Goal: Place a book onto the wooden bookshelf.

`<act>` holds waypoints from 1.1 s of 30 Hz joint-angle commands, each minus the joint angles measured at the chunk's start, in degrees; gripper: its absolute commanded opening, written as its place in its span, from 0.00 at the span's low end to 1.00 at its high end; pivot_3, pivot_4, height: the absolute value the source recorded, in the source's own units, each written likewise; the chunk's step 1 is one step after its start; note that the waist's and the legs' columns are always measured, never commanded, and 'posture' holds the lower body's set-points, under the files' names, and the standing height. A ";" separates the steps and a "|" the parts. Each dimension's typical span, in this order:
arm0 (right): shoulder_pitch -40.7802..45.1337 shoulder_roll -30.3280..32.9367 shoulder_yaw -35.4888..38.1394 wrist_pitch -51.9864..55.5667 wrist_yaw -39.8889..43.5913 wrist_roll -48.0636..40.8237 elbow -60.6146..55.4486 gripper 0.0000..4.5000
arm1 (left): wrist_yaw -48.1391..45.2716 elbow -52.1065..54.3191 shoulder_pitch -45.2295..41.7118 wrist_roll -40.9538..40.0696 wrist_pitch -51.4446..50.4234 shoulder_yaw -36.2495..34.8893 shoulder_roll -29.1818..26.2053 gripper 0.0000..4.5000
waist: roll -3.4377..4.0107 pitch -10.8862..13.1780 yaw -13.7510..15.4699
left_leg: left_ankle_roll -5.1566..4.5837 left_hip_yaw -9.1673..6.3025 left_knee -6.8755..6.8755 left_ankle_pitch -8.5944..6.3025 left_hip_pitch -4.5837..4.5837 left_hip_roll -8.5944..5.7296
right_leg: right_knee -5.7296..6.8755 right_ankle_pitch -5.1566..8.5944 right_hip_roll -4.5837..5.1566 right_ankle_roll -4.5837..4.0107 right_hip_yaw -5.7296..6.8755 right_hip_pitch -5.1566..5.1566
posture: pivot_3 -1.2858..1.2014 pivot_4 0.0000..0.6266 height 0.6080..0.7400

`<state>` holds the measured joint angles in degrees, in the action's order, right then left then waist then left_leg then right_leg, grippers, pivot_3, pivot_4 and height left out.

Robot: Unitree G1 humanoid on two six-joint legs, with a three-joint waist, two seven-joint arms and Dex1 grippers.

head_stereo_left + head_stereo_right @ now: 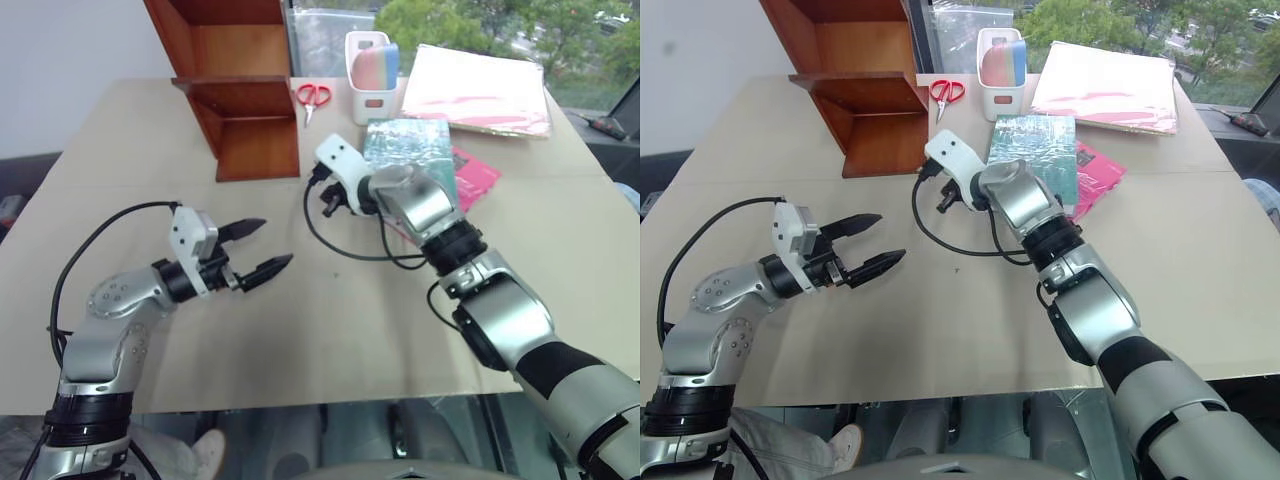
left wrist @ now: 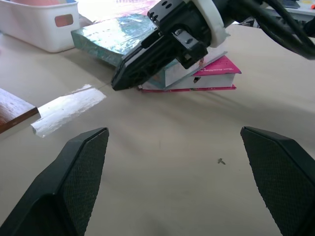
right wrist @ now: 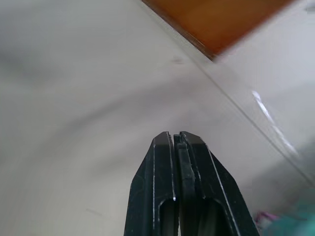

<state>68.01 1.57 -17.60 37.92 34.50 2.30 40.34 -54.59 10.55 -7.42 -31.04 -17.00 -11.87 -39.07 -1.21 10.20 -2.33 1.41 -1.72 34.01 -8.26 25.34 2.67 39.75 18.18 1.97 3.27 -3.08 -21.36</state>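
Beige worktop (image 1: 330, 330), carrying all listed items. Far left: wooden bookshelf (image 1: 245, 110), reddish-brown, boards bare. Far centre: red-handled scissors (image 1: 313, 96) beside white bin (image 1: 370, 85) holding pastel items. Far right: pale pink paper stack (image 1: 485, 90). Centre right: book (image 1: 1035, 150), teal-green in crinkly wrap, lying flat atop pink book (image 1: 1100, 170), partly hidden by right arm in eye views. Left tool (image 1: 255, 250): fingers wide apart, empty, hovering over near-left worktop. Right tool (image 2: 130, 73): fingers pressed together, empty, tip just left of book. Left wrist view only: pink book's spine and page edges under teal book, clear tape strip (image 2: 69, 109) on worktop. Right wrist view only: shut fingertips (image 3: 179, 147) up close, shelf corner beyond.
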 commanded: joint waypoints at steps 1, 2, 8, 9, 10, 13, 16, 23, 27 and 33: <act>1.00 1.78 -0.69 -2.64 -0.54 2.64 2.90 0.03 | 0.78 2.93 0.56 -0.42 0.95 -1.52 0.08 1.00 | 0.01 0.01 -0.10 | 0.00 -0.01 0.06 0.01 0.26 0.00 | 0.08 -0.01 -0.01 0.00 0.00 -0.26 | 0.52 0.24 1.00; 0.57 2.60 -1.12 -2.81 -0.20 3.29 3.13 0.03 | 0.85 3.07 0.70 -0.44 0.98 -1.50 0.14 1.00 | 0.00 0.00 -0.09 | 0.01 -0.03 0.10 0.02 0.42 0.01 | 0.10 -0.01 -0.02 0.00 0.01 -0.39 | 0.52 0.24 1.00; -4.23 7.69 -3.22 1.85 3.70 4.72 -5.66 0.03 | 0.81 2.55 0.49 -0.43 1.42 -1.21 0.34 1.00 | -0.01 -0.01 0.46 | 0.01 -0.09 0.18 0.02 0.44 -0.03 | 0.06 -0.01 0.01 0.01 0.08 -0.31 | 0.52 0.24 1.00; -6.35 9.78 -3.73 4.52 4.98 4.74 -10.50 0.03 | 0.62 2.09 -0.09 -0.41 1.49 -0.93 0.39 1.00 | -0.01 -0.01 0.45 | 0.01 -0.08 0.20 0.02 0.44 -0.03 | 0.07 -0.01 0.01 0.01 0.08 -0.31 | 0.52 0.24 1.00; -8.30 11.76 -4.07 7.01 6.12 4.74 -14.93 0.03 | 0.43 1.61 -0.67 -0.36 1.56 -0.64 0.43 1.00 | -0.01 -0.01 0.59 | 0.01 -0.09 0.21 0.02 0.43 -0.02 | 0.08 -0.01 0.01 0.01 0.08 -0.31 | 0.52 0.24 1.00; -13.01 17.06 -4.36 13.74 8.20 4.36 -25.68 0.03 | -0.15 0.31 -2.17 -0.15 1.68 0.12 0.58 1.00 | -0.01 -0.01 1.57 | 0.01 -0.14 0.23 0.02 0.47 -0.03 | 0.06 -0.01 0.01 0.01 0.14 -0.31 | 0.52 0.24 1.00; -16.49 21.65 -3.88 19.56 9.67 3.30 -34.09 0.03 | -0.80 -0.75 -3.34 0.05 1.79 0.74 0.64 1.00 | -0.01 -0.01 1.49 | 0.01 -0.11 0.28 0.02 0.47 -0.03 | 0.08 -0.01 0.01 0.01 0.12 -0.30 | 0.52 0.24 1.00; -19.75 25.77 4.83 33.19 16.16 -9.39 -52.54 0.03 | -2.34 -2.57 -5.42 0.40 1.81 1.57 0.65 1.00 | 0.01 0.02 1.27 | 0.01 -0.11 0.28 0.02 0.49 -0.02 | 0.05 0.00 -0.01 0.01 0.10 -0.30 | 0.52 0.24 1.00; -11.85 23.75 15.24 34.72 11.22 -12.82 -45.51 0.03 | -2.83 -3.22 -6.35 0.50 1.67 1.89 0.75 1.00 | 0.05 0.06 0.45 | 0.00 -0.12 0.27 0.02 0.50 0.04 | 0.09 -0.01 -0.08 0.01 0.09 -0.32 | 0.52 0.24 1.00; 4.55 26.03 17.66 8.12 -4.56 -4.56 -1.17 0.03 | -2.97 -3.28 -6.89 0.40 1.54 2.33 0.90 1.00 | -0.03 0.01 0.34 | 0.00 -0.06 0.32 0.02 0.45 -0.02 | -0.01 -0.01 -0.03 0.02 0.07 -0.28 | 0.52 0.24 1.00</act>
<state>71.27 27.54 -1.05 53.37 33.25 -3.94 29.75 -57.35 6.18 -13.67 -30.52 -15.96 -8.93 -38.04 -1.23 10.21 -1.99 1.41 -1.78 34.32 -8.24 25.80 2.65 39.74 18.17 1.94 3.29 -3.01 -21.65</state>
